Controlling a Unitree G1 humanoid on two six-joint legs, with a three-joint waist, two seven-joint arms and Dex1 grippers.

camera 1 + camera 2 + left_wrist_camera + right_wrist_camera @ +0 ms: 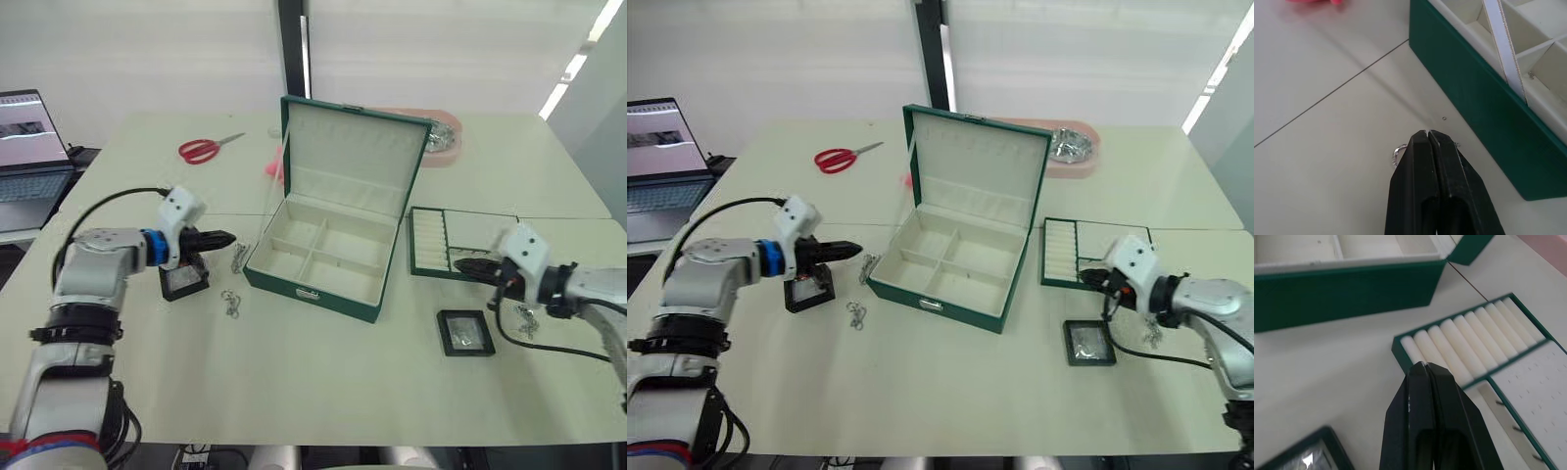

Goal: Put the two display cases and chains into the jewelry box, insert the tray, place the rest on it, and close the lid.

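- Box [318, 259] mid-table, lid [351, 157] upright and open, four cream compartments bare.
- Tray [436, 245] just right of box: ring rolls at its near-box end, flat panel beyond.
- Left gripper [227, 237] shut, empty, above one case [184, 281] and pointing at box's left wall.
- Two chains left of box: one [239, 257] just beside wall, one [230, 303] nearer front.
- Right gripper [458, 265] shut, empty, at tray's front edge; second case [464, 331] flat below it.
- Small metal piece [526, 320] right of that case.
- Scissors [208, 148], pink dish [441, 139] with foil, laptop [29, 162] well back.
- Left wrist view: closed fingertips [1428, 138] over chain beside green wall.
- Right wrist view: tray's ring-roll corner [1300, 455] close under fingers [1422, 382].
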